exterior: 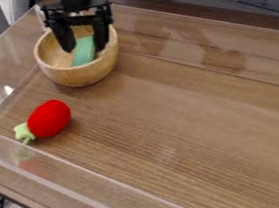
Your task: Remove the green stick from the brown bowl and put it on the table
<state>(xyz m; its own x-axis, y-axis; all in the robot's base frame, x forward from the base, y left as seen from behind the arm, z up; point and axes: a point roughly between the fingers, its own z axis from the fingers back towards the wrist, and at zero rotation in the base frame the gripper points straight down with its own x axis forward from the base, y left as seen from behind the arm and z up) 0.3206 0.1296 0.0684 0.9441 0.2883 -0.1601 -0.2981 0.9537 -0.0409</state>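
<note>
The light tan wooden brown bowl (pixel 64 72) stands at the far left of the table (pixel 186 118). Inside it lies the green stick (pixel 85 52), a flat light green bar leaning against the bowl's inner wall. My gripper (pixel 82 38) points straight down over the bowl, open, its two black fingers (pixel 60 38) straddling the upper end of the stick. I cannot tell whether the fingers touch the stick. Nothing is held.
A red strawberry toy (pixel 48 118) with green leaves lies on the tabletop in front of the bowl. Low clear acrylic walls (pixel 144 191) edge the table on all sides.
</note>
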